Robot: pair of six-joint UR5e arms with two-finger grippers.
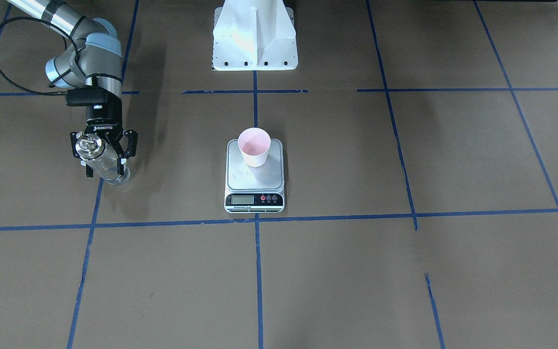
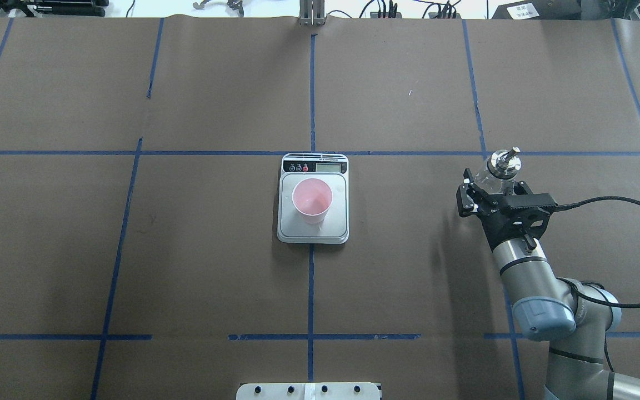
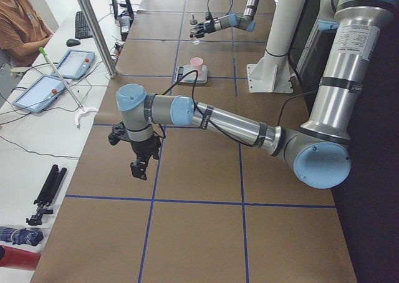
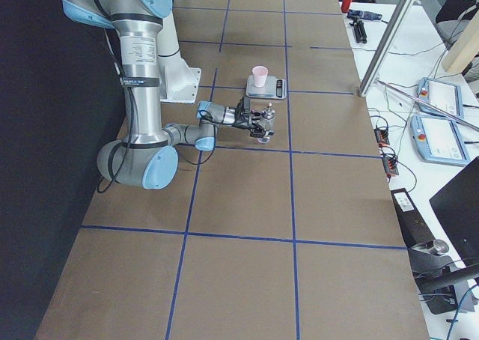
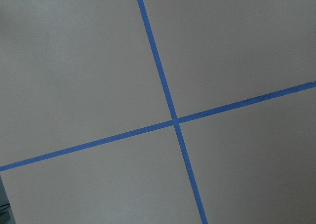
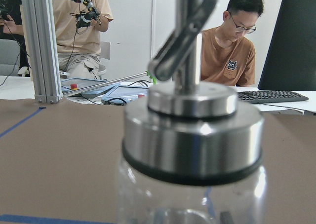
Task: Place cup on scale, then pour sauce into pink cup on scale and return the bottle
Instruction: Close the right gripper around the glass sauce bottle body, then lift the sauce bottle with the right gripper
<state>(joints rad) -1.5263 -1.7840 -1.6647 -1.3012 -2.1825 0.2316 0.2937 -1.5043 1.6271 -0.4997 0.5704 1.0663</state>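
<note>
The pink cup point(image 1: 255, 145) point(image 2: 311, 199) stands upright on the silver scale point(image 1: 252, 183) point(image 2: 286, 229) at the table's middle. Whether it holds any liquid, I cannot tell. Far off to the robot's right, my right gripper point(image 1: 104, 169) point(image 2: 492, 188) is shut on the clear glass bottle point(image 1: 100, 162) point(image 2: 499, 166), which is upright at table height. Its silver pour-spout cap point(image 6: 192, 130) fills the right wrist view. The sauce cannot be made out through the glass. My left gripper point(image 3: 140, 167) hangs over bare table far to the left; it is open and empty.
The white robot pedestal point(image 1: 255, 39) stands behind the scale. Blue tape lines point(image 5: 173, 120) cross the brown table cover. Beyond the far edge are an aluminium post point(image 6: 42, 41), tablets point(image 3: 75, 62) and seated people point(image 6: 232, 46).
</note>
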